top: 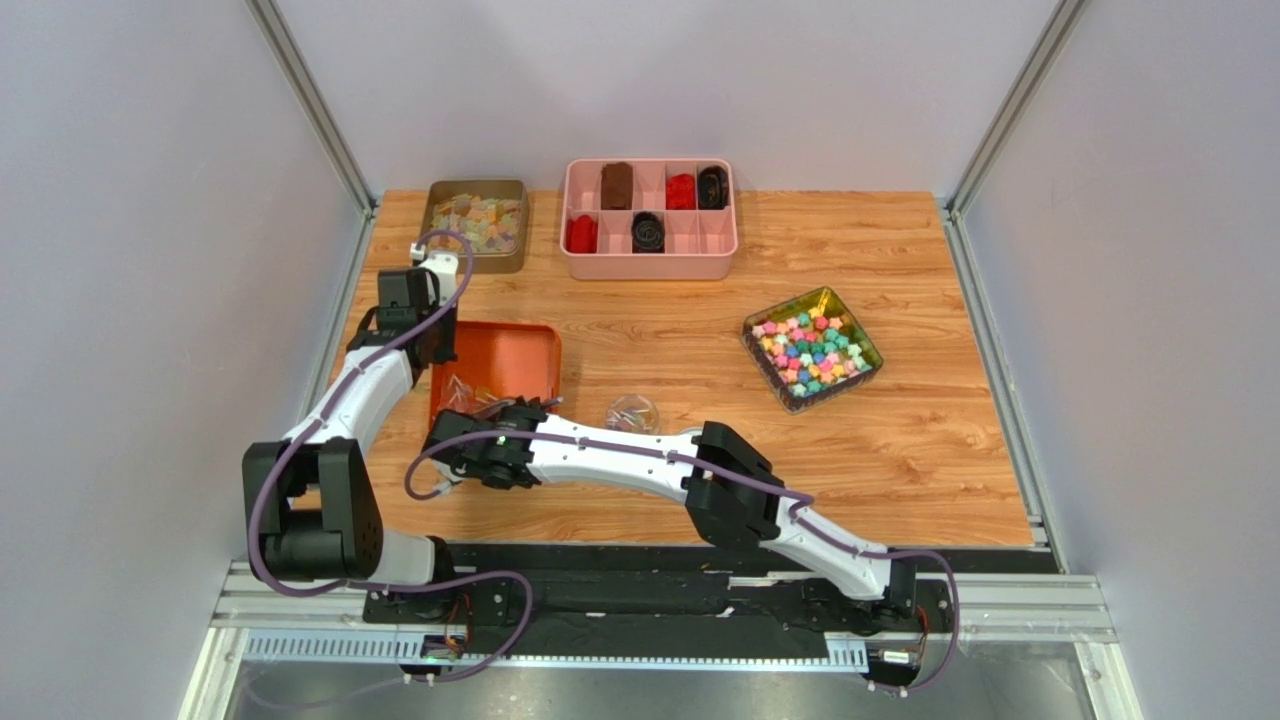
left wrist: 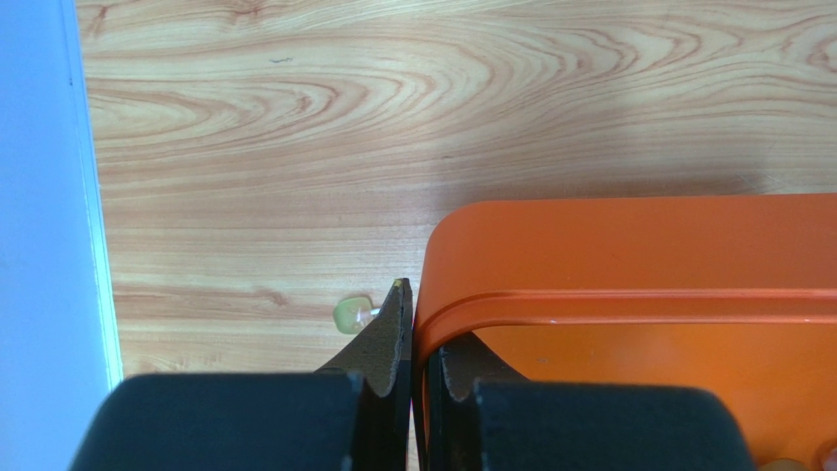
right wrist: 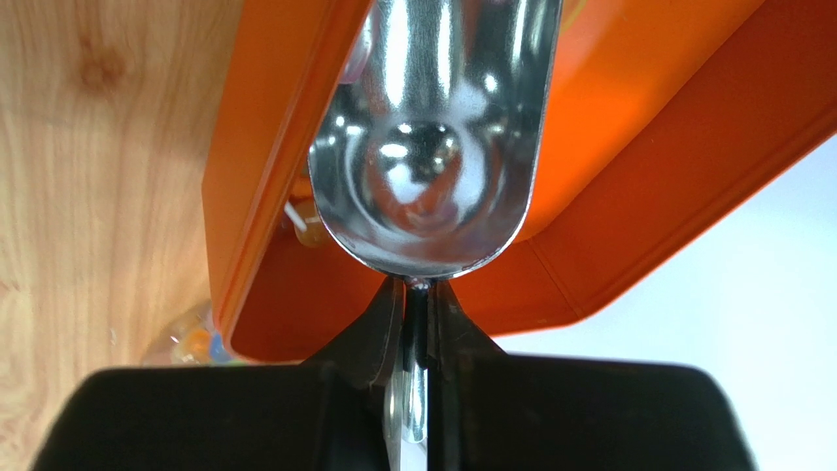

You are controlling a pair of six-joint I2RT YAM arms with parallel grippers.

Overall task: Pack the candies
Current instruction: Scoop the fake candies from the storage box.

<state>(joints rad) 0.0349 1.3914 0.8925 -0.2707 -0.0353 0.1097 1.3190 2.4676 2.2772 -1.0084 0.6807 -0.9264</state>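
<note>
Right gripper (right wrist: pixel 418 294) pinches the scoop (right wrist: pixel 432 167) handle, left gripper (left wrist: pixel 417 339) clamps the tray (left wrist: pixel 629 245) rim; candies (right wrist: pixel 312 231) look light and slippery, best scooped.

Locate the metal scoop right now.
In the right wrist view, the metal scoop is clamped by its handle in the right gripper, its bowl reaching over the orange tray at the left of the table.
</note>
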